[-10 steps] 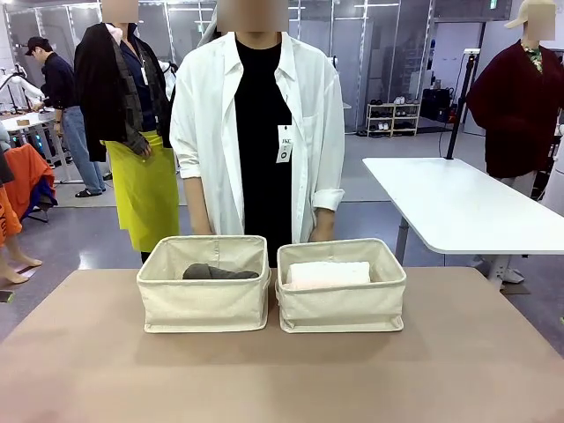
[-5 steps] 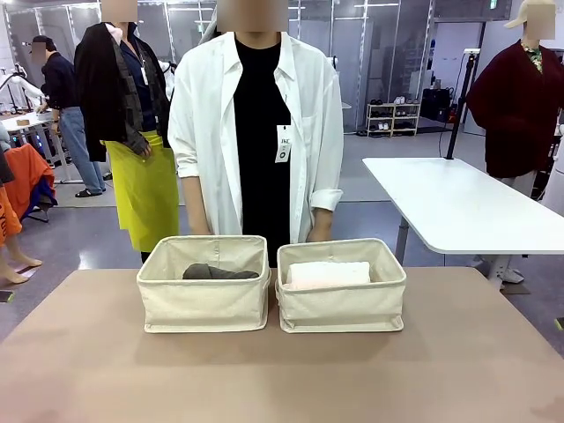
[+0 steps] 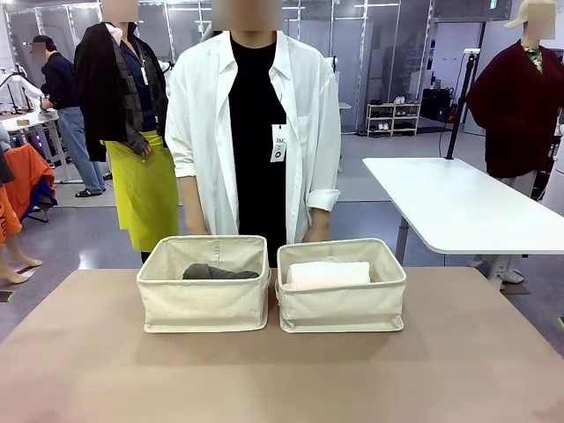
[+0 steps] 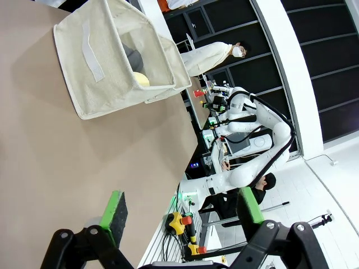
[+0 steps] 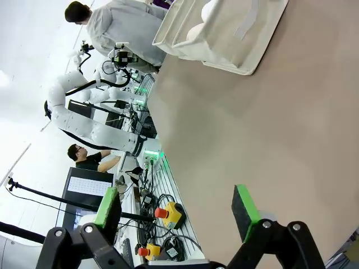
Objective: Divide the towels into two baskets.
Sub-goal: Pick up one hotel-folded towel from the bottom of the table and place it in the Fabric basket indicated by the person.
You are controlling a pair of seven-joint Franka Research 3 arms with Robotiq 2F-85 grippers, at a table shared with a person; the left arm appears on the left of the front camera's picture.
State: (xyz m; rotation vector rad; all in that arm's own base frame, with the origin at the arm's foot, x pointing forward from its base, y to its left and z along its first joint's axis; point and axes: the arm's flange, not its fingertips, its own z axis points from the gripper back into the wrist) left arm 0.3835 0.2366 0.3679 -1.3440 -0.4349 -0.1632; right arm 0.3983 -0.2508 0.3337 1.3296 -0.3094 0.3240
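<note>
Two beige canvas baskets stand side by side in the middle of the brown table. The left basket [image 3: 204, 300] holds a dark grey towel [image 3: 220, 272]. In the left wrist view this basket [image 4: 92, 61] shows the grey towel [image 4: 133, 55] and a yellow towel [image 4: 142, 80] inside. The right basket [image 3: 342, 304] holds a pale towel [image 3: 328, 274], white to pale pink. The right wrist view shows that basket [image 5: 235, 33] with pale rolls [image 5: 196, 32] in it. My left gripper [image 4: 182, 208] and my right gripper [image 5: 176, 210] are both open, hold nothing, and hang well away from the baskets.
A person in a white shirt [image 3: 256, 132] stands at the far edge right behind the baskets, hands low behind them. Bare brown tabletop [image 3: 282, 379] lies in front of the baskets. A white table [image 3: 458, 207] stands off to the right.
The person has shifted slightly to the left. The baskets and towels have not moved.
</note>
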